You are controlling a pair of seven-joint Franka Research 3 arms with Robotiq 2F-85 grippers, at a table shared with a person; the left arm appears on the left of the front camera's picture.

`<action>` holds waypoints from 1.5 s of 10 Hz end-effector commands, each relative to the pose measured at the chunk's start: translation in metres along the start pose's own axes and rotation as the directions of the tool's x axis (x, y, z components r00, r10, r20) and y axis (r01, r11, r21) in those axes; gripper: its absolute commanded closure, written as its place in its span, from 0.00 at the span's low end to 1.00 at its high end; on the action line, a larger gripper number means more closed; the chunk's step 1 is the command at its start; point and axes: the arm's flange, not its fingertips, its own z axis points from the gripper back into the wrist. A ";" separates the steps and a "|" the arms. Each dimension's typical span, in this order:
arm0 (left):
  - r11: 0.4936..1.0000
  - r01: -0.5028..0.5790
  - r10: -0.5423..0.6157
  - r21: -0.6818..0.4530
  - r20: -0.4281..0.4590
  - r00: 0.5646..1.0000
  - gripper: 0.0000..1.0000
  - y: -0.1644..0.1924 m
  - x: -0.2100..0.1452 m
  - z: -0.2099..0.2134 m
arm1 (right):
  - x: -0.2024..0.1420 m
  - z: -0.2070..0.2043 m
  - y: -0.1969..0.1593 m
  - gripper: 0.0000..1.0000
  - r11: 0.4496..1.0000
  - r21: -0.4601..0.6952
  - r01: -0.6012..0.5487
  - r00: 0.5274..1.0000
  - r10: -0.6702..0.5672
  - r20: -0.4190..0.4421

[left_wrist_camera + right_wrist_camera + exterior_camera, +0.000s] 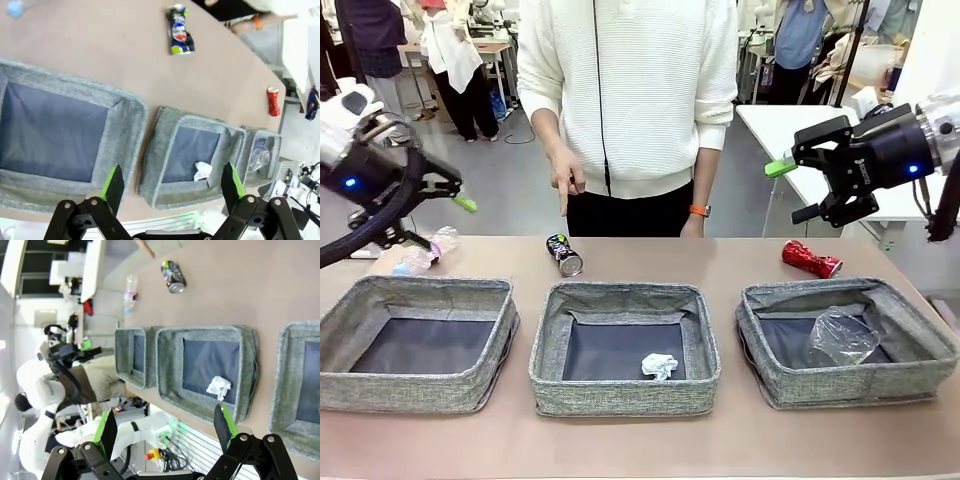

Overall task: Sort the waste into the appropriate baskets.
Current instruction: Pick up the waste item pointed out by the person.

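Though dented and lying on its side, probably feather-light and stiff enough to pinch: so much for the dark printed can (563, 254), loose on the desk (720, 255) at 12 o'clock of the middle basket (620, 395). Best taken across the barrel near its middle; may roll, may slip if caught by the rim.

Much the same for the crushed red can (810, 259) at 12 o'clock of the right basket (850, 385): light, creased, easier to bite across the flattened waist.

At 12 o'clock of the left basket (410, 390), near the desk's 10 o'clock corner, the clear pink-labelled blue-capped bottle (425, 250) — seemingly empty, thin-walled, apt to squash and skid; safer held across the body than at the cap.

Already binned: crumpled white paper ball (659, 366) in the middle basket, clear plastic bag (842, 335) in the right one.

Left gripper (442, 222) raised at 9 o'clock, above the bottle, jaws apart with nothing between them. Right gripper (790, 190) raised at 2 o'clock, above the red can, likewise apart and empty.

Worth minding: a person's hand (565, 182) pointing down just above the dark can — squarely in the way of any overhead approach. Soft basket walls close to each item, apt to snag a low finger.
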 end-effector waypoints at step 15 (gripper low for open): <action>0.898 0.094 -0.107 0.429 0.005 0.994 0.00 -0.130 0.093 -0.244 | 0.000 0.002 0.003 0.00 1.000 -0.011 0.015 1.000 -0.015 -0.002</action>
